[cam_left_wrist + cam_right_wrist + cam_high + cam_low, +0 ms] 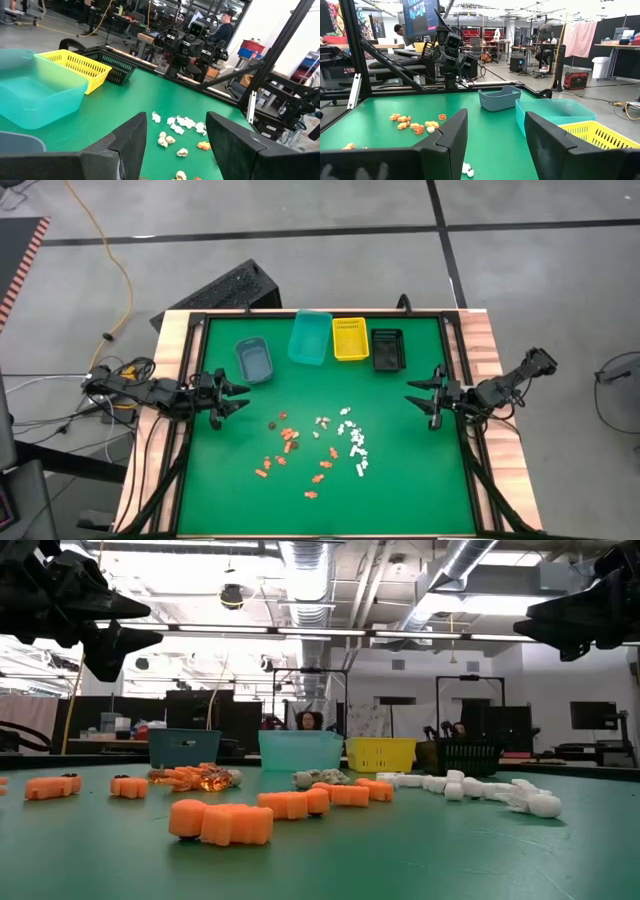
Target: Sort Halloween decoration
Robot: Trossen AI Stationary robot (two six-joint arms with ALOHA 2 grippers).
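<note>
The Halloween decoration pieces lie loose on the green mat: orange ones (288,452), a few tan ones (322,423) and white ones (353,442), in the middle toward the near edge. My left gripper (232,395) hovers open above the mat's left side, pointing toward the pieces; through its fingers (176,120) the white pieces (180,122) show. My right gripper (425,402) hovers open above the right side, also facing the middle (495,114). Neither holds anything.
Along the far edge stand four bins in a row: blue (254,360), teal (310,338), yellow (350,338) and black (387,348). A raised dark frame (190,330) borders the mat. People show in the room beyond the table.
</note>
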